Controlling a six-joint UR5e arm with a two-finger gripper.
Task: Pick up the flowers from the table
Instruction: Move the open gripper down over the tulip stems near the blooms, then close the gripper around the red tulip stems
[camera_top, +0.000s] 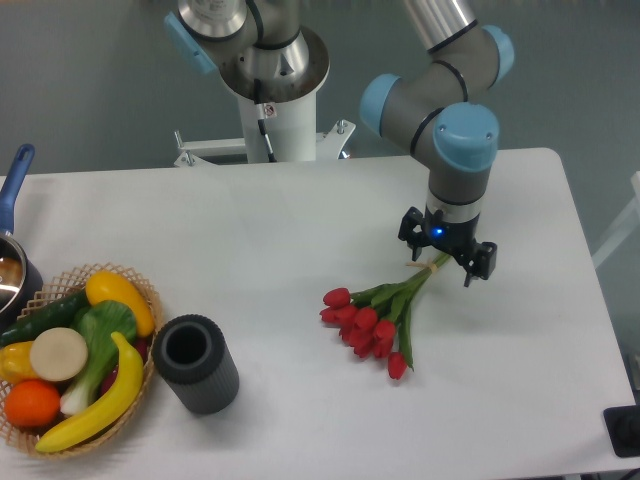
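Observation:
The flowers (372, 318), a bunch of red tulip buds on green stems, lie flat on the white table (300, 230) right of centre, buds toward the front left, stem ends toward the back right. A pale band ties the stems near their ends. My gripper (441, 259) hangs directly over the stem ends, fingers pointing down and spread apart, open with nothing between them. The outermost stem tips are hidden behind the gripper.
A dark grey cylinder cup (195, 364) stands at the front left. Beside it sits a wicker basket (70, 350) of fruit and vegetables. A pot with a blue handle (12, 232) pokes in at the left edge. The robot's base (270, 90) rises behind the table.

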